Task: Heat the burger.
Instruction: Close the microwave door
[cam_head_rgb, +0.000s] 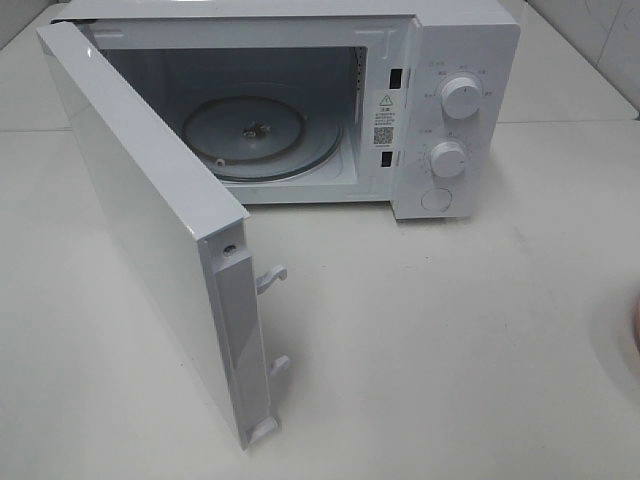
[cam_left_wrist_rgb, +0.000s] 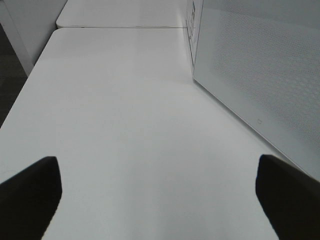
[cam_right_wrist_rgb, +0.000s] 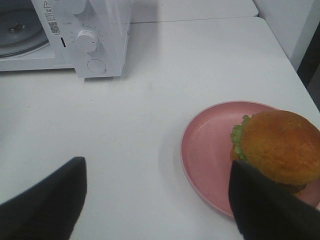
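Observation:
The burger (cam_right_wrist_rgb: 280, 145), with a golden-brown bun and green lettuce, lies on a pink plate (cam_right_wrist_rgb: 207, 150) on the white table; only the right wrist view shows it. My right gripper (cam_right_wrist_rgb: 157, 207) is open just short of the plate, one fingertip (cam_right_wrist_rgb: 270, 210) overlapping the plate's near rim below the burger. The microwave (cam_head_rgb: 460, 60) stands at the back with its door (cam_head_rgb: 140, 210) swung wide open to the left and its glass turntable (cam_head_rgb: 260, 135) bare. Beside the door's outer face (cam_left_wrist_rgb: 260, 75), my left gripper (cam_left_wrist_rgb: 160, 200) is open over bare table. Neither gripper appears in the high view.
The microwave's two knobs (cam_head_rgb: 460, 97) face the front on its right panel. A sliver of the pink plate (cam_head_rgb: 636, 325) shows at the high view's right edge. The open door juts far out toward the table's front.

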